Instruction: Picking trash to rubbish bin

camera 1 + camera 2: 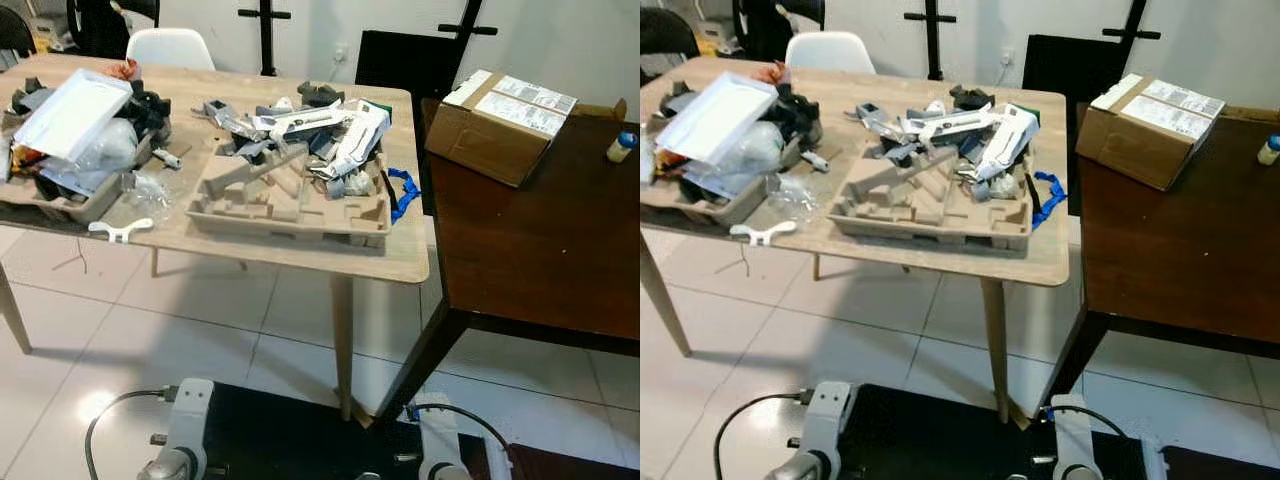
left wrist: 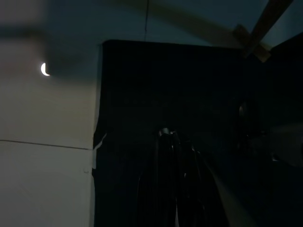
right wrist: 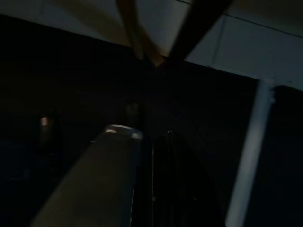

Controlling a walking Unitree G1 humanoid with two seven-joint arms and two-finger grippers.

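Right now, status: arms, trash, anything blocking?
Both arms hang low, idle. Trash piled in the cardboard tray and a second tray on the light table. Cardboard box on the dark table. Nothing picked yet.

Cardboard box (image 1: 500,125) on dark table (image 1: 540,250), rt of light wood table (image 1: 400,255); white chair (image 1: 170,47) behind.

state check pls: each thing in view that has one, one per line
Moulded grey pulp tray: flat on the light wooden table, far half heaped with trash.
Second pulp tray: piled full, white plastic lid tilted on top.
Brown cardboard box: closed, on the dark wooden table.
Blue strap: loose beside the tray.
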